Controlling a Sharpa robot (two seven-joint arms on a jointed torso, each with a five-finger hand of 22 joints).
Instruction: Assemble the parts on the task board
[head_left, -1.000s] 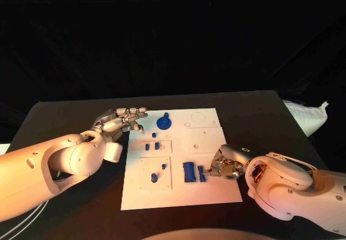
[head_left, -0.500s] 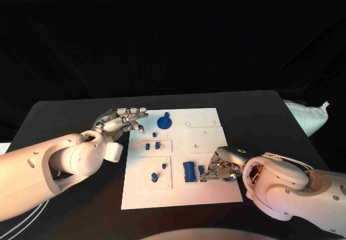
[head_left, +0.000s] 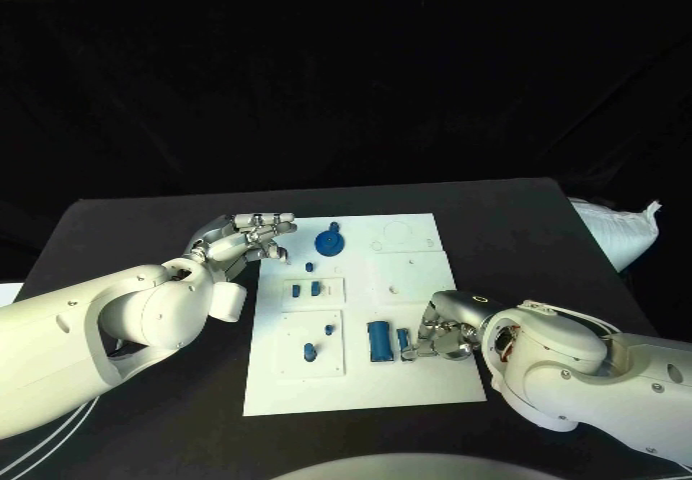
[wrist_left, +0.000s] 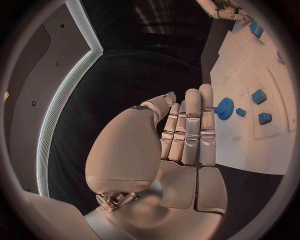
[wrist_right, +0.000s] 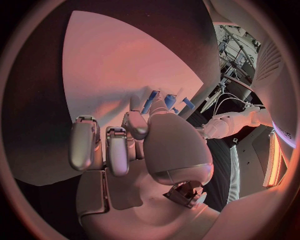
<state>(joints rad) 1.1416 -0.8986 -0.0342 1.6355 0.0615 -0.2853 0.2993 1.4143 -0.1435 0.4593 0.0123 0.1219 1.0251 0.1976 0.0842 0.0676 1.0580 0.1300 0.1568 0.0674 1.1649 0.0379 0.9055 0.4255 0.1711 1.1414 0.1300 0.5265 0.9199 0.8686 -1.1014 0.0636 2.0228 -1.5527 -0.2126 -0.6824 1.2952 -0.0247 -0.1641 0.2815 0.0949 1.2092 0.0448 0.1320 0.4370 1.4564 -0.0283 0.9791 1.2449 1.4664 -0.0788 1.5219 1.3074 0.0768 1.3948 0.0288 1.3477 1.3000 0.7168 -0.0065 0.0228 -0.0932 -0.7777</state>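
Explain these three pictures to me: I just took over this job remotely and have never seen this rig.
The wide picture looks down from the robot's head; the round ones come from cameras behind each wrist. Two white arms end in silver hands. On the black table lies the white task board carrying small blue parts, including a blue gear. The left hand hovers by the board's edge, fingers together, holding nothing. The right hand has its fingers at a narrow blue piece beside a larger blue block; whether it grips is unclear.
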